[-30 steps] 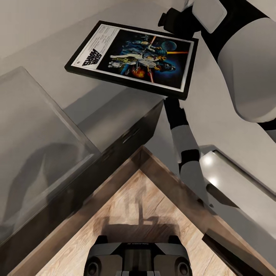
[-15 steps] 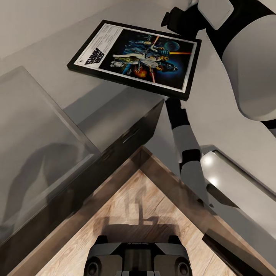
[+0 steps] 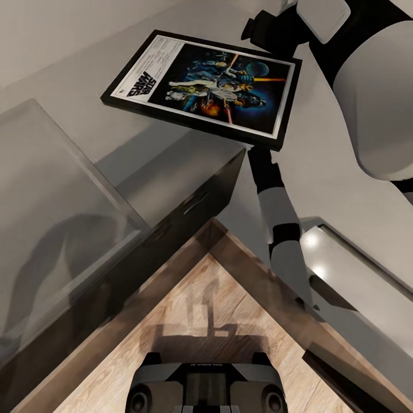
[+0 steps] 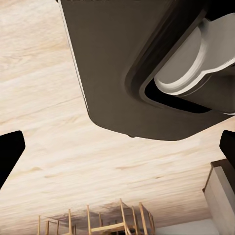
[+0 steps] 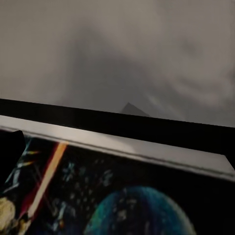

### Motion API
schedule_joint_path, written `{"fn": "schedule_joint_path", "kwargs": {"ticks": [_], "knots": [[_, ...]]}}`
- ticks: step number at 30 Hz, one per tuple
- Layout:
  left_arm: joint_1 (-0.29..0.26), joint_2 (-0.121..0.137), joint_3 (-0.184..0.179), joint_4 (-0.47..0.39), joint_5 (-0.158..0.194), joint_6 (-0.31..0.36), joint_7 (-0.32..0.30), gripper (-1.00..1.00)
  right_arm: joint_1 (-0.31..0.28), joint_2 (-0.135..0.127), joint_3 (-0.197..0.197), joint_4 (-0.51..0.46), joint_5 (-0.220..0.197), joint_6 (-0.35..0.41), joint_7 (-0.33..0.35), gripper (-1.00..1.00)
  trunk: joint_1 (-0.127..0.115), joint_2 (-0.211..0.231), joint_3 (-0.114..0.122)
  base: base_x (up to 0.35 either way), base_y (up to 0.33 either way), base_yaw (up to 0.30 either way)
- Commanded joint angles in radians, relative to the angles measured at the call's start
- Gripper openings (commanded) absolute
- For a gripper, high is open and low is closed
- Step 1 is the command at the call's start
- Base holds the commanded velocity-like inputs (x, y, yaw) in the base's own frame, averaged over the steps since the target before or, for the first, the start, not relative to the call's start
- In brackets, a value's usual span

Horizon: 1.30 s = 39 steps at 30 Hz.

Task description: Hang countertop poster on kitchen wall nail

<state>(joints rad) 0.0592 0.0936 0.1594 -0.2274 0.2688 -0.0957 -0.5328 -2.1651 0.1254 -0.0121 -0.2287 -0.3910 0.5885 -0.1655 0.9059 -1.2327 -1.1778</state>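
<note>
The head camera looks steeply down from above onto the grey desk (image 3: 51, 189), the poster (image 3: 203, 86) and wooden floor (image 3: 218, 321). The left wrist camera faces the same wooden floor (image 4: 63, 147) from close under the robot's dark base (image 4: 122, 68). The right wrist camera sits very near the poster (image 5: 122, 196), sharing it with the head view.

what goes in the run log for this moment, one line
stage: poster lifted | poster: held clear above kitchen countertop, tilted | right gripper: at poster's far edge | left gripper: open, over wood floor
</note>
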Motion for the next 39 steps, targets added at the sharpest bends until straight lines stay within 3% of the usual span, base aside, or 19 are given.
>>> {"fn": "schedule_joint_path", "kwargs": {"ticks": [1, 31, 39], "knots": [[0.001, 0.0, 0.002, -0.001, 0.003, 0.0, -0.004, 1.0, 0.001, 0.0, -0.003, 0.01, -0.004, 0.004, -0.009, 1.0, 0.0, 0.0, -0.001, 0.0, 0.0, 0.0], [0.001, 0.0, 0.002, -0.001, 0.003, 0.0, -0.004, 1.0, -0.03, 0.004, -0.003, 0.012, -0.007, 0.005, -0.008, 1.0, 0.0, 0.0, -0.001, 0.0, 0.0, 0.0], [0.002, -0.006, 0.003, -0.002, 0.003, 0.002, -0.006, 1.0, 0.01, 0.004, 0.002, -0.013, -0.006, 0.027, -0.007, 1.0, 0.0, 0.0, -0.001, 0.0, 0.0, 0.0]]}}
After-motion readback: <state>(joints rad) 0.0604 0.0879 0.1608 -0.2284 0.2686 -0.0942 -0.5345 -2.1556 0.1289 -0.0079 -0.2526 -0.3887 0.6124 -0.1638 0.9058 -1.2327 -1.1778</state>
